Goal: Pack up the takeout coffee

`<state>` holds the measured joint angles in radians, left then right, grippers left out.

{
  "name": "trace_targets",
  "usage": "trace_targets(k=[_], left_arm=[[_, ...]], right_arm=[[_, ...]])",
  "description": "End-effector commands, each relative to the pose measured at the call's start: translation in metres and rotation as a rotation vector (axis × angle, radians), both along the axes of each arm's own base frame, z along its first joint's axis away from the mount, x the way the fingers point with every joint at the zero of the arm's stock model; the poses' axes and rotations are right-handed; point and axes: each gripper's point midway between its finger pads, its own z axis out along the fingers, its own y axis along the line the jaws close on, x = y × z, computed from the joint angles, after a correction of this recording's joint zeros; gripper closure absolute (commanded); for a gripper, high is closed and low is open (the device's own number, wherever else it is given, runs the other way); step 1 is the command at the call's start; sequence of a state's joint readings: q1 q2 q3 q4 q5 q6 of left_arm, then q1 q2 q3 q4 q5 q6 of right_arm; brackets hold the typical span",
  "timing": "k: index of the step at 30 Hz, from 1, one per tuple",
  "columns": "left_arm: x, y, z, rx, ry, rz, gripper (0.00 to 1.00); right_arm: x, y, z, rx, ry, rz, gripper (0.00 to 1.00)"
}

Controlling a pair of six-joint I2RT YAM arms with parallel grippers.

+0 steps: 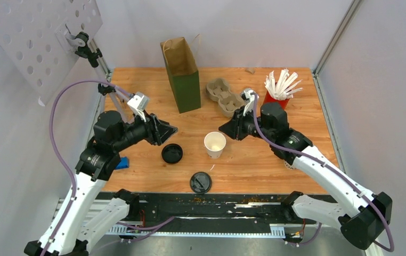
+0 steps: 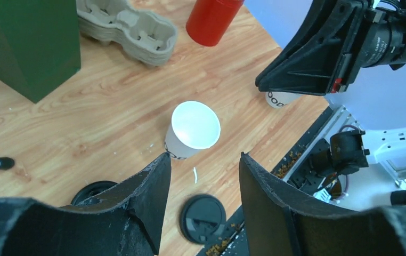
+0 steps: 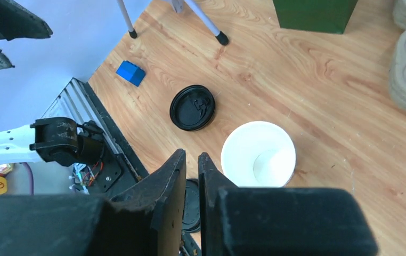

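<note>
White walls [image 1: 254,26] enclose a wooden table [image 1: 233,165], with a black rail [image 1: 217,205] along its near edge. A perforated white panel [image 1: 35,37] stands at the far left corner.

On the far half of the table stand a paper bag [image 1: 184,80], brown above and green below, its mouth open, then a grey pulp carrier [image 1: 223,96], then a red cup [image 1: 275,100] of white stirrers [image 1: 282,82]. A blue block [image 1: 122,162] lies by the left arm.

The open cup [image 1: 214,144], white and lidless, stands upright near the table's middle. The left gripper [image 1: 171,129] points at it from the left, fingers partly open and holding nothing, well apart from it. The right gripper [image 1: 223,128] hangs well above the cup's height, off to its far right, without touching it. Its fingers are drawn almost together, with only a thin slit between them and nothing in it.

One black lid [image 1: 172,153] lies flat on the table, far below the left gripper's tips. The other lid [image 1: 200,182] lies nearer the rail.

The left wrist view shows part of a second cup [image 2: 276,100], white with dark print, beneath the right gripper's body. Whether anything touches it cannot be told.
</note>
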<state>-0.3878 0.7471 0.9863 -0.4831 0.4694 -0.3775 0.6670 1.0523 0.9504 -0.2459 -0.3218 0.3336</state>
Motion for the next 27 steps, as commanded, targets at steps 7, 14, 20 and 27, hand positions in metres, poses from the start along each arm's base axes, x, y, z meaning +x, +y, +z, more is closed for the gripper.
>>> trace_targets(k=[7,14,20,27], left_arm=[[0.018,0.007,-0.062,0.152,0.212,0.088,0.45],[0.020,0.043,-0.048,0.222,0.155,0.269,0.43],[0.010,0.088,0.039,0.121,-0.078,0.496,0.37],[-0.016,0.097,0.089,-0.002,-0.168,0.512,0.23]], right_arm=[[-0.020,-0.008,0.003,-0.105,0.015,0.073,0.71],[-0.066,0.023,-0.023,-0.301,-0.072,0.240,0.31],[-0.102,0.061,-0.066,-0.453,-0.107,0.369,0.16],[-0.124,0.085,-0.130,-0.610,-0.049,0.463,0.04]])
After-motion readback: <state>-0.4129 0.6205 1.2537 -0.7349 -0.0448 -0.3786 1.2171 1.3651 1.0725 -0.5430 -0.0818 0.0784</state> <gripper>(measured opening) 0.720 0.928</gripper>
